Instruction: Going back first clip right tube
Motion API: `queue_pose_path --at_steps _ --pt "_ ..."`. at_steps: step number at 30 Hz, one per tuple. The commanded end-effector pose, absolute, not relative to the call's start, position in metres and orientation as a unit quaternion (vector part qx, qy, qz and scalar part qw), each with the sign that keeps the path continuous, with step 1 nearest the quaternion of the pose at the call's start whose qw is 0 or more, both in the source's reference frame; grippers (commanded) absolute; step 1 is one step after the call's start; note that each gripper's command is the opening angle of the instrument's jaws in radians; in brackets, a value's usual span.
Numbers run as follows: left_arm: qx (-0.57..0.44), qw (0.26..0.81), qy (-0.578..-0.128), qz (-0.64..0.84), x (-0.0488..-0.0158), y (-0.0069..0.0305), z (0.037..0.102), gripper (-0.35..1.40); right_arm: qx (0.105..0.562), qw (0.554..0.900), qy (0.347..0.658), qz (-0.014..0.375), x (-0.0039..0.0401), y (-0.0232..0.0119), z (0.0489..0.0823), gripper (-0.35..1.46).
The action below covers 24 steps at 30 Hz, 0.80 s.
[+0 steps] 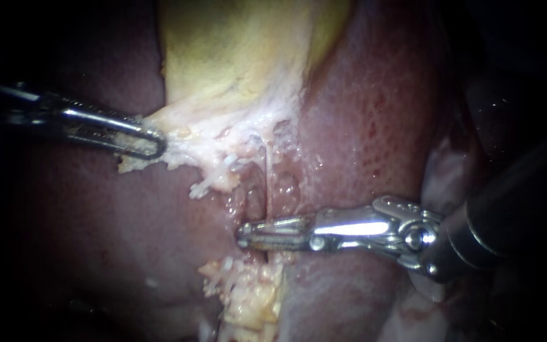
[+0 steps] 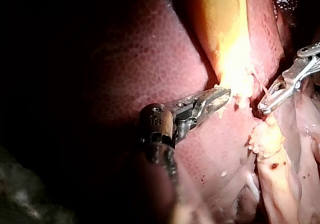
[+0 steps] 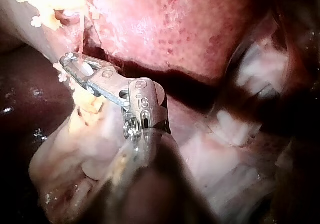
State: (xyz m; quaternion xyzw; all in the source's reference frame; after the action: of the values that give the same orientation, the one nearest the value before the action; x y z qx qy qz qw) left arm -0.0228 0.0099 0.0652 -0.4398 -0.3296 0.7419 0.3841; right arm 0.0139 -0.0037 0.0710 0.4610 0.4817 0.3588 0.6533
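Observation:
The yellow gallbladder [image 1: 242, 50] hangs over the red liver [image 1: 375, 114]. My left instrument [image 1: 150, 144] comes in from the left, its jaws shut on the whitish tissue at the gallbladder's lower edge [image 1: 188, 136], as the left wrist view also shows [image 2: 220, 98]. A thin pale tube [image 1: 264, 174] runs down from that tissue into my right instrument [image 1: 254, 233]. Its jaws lie nearly parallel, tips together, closed around the tube with something pale in the slot between them. In the right wrist view the tube [image 3: 80, 34] drops into the same jaws [image 3: 74, 66].
A clump of yellow fat [image 1: 251, 297] lies just below the right instrument's jaws. Pale folded tissue [image 1: 444, 171] sits behind its wrist at the right. Dark liver surface [image 1: 96, 221] fills the lower left.

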Motion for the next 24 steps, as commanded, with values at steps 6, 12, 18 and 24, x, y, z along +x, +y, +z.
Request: queue_pose_path --at_steps 6,12,18,24 --pt "-0.440 0.384 -0.330 0.742 -0.0228 0.0099 0.0652 -0.35 0.445 0.663 0.495 0.342 0.0146 -0.0039 0.0715 0.17" --pt "-0.440 0.384 -0.330 0.742 -0.0228 0.0099 0.0652 -0.35 0.401 0.688 0.526 0.299 0.0158 -0.0038 0.0729 0.43" --pt "-0.440 0.384 -0.330 0.742 -0.0228 0.0099 0.0652 -0.35 0.339 0.706 0.547 0.296 0.0155 -0.0032 0.0744 0.47" --pt "-0.440 0.384 -0.329 0.742 -0.0228 0.0099 0.0652 -0.35 0.321 0.712 0.554 0.289 0.0147 -0.0023 0.0753 0.48"
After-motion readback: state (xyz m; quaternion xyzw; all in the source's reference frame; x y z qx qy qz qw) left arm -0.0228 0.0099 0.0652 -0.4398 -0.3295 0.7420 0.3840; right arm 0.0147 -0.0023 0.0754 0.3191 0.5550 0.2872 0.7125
